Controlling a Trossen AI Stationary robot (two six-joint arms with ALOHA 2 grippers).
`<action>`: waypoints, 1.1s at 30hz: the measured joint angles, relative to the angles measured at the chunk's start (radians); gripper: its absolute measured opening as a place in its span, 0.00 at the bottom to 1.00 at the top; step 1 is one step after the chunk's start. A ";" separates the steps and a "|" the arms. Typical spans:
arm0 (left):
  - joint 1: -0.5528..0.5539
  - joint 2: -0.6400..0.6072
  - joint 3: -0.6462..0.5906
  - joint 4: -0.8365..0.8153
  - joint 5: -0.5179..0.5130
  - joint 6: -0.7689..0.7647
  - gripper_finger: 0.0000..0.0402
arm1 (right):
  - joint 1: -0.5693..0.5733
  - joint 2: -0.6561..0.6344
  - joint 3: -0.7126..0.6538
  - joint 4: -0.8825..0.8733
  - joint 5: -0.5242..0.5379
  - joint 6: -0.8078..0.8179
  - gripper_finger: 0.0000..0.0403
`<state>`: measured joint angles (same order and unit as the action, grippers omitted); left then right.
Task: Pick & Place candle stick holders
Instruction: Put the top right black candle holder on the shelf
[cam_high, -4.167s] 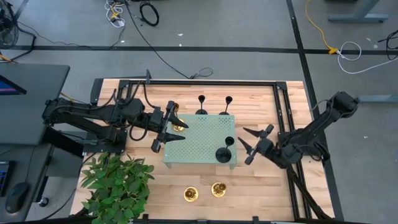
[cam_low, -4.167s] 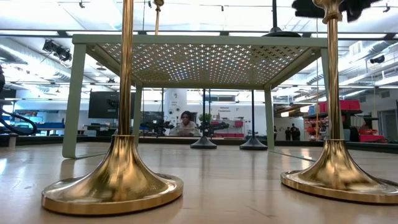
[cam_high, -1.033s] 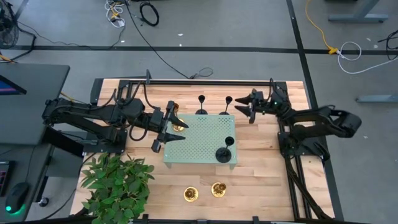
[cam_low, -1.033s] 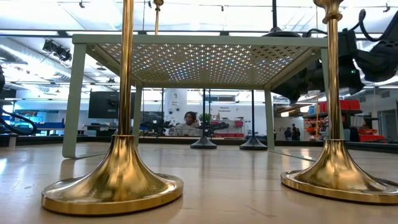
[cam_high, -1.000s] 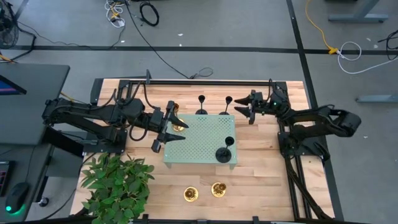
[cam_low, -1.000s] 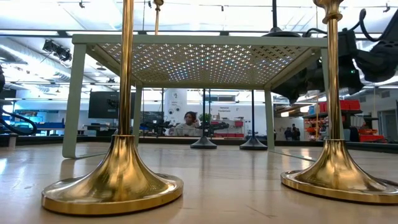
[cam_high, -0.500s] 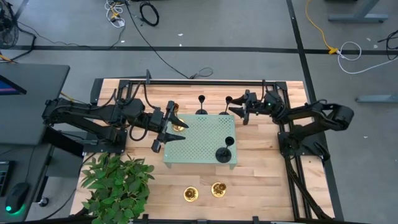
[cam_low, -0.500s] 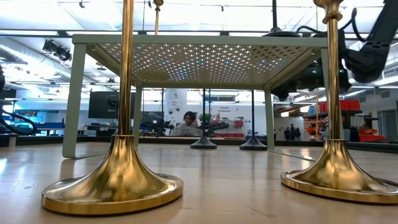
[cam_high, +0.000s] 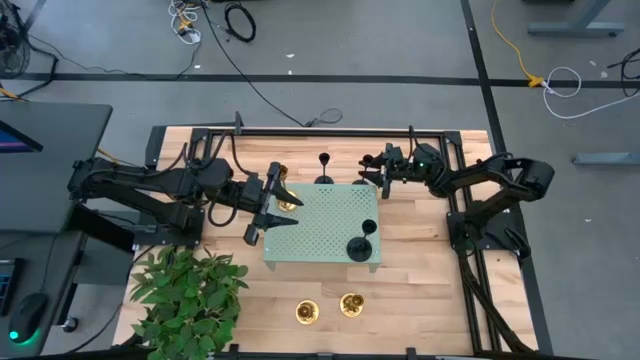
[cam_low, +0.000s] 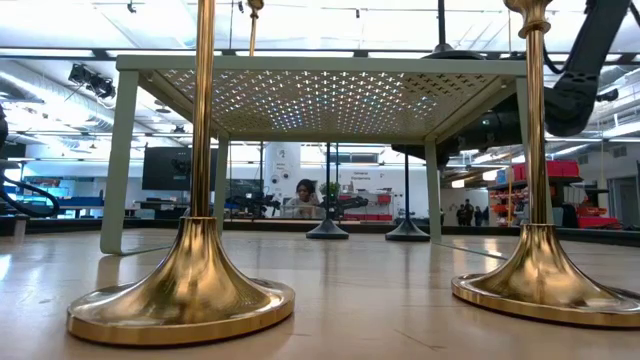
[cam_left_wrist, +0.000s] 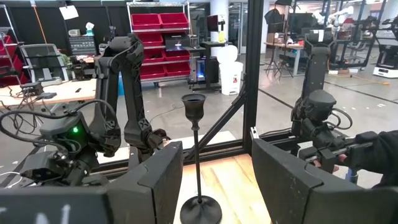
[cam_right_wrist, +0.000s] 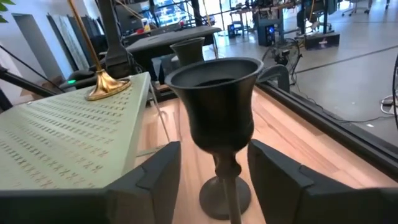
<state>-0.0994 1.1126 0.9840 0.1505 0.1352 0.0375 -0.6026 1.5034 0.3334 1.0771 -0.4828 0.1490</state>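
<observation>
Matte black holder (cam_right_wrist: 216, 118) upright on the wood table (cam_high: 420, 270) just off the far right corner of the pale green perforated tray (cam_high: 320, 225), stem vertical, cup mouth facing up, round base down. Right gripper (cam_high: 377, 171) level with it, fingers parted to either side of the stem under the cup, not yet closed on it; in the right wrist view, both dark fingers (cam_right_wrist: 149, 180) flanking the stem with a gap each side. Second black holder (cam_high: 323, 168) standing near the far edge of the tray toward the middle, also upright, long axis straight up and down. Third black holder (cam_high: 361, 241) standing on the tray near its near right corner, cup uppermost. One gold holder (cam_high: 284, 198) at the tray's far left corner, beside the left gripper (cam_high: 268, 208), whose fingers spread wide and hold nothing. Two more gold holders (cam_high: 306, 313) (cam_high: 350, 304) on the table in front of the tray, side by side and apart, stems vertical, filling the low view as tall gold columns (cam_low: 203, 190) (cam_low: 535, 180). Green plant (cam_high: 190, 295) at the near left corner of the table.
</observation>
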 joint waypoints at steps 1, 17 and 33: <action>0.000 0.000 0.000 0.000 0.000 0.000 0.48 | 0.001 0.005 0.002 0.000 0.002 0.000 0.43; 0.000 0.000 0.000 -0.014 0.000 0.000 0.48 | 0.000 0.011 0.007 0.001 0.024 -0.036 0.07; 0.000 0.000 0.000 -0.022 0.000 0.000 0.48 | -0.011 -0.014 0.007 0.037 0.050 -0.045 0.04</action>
<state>-0.0994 1.1126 0.9840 0.1281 0.1354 0.0376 -0.6140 1.4897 0.3408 1.1141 -0.4325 0.1043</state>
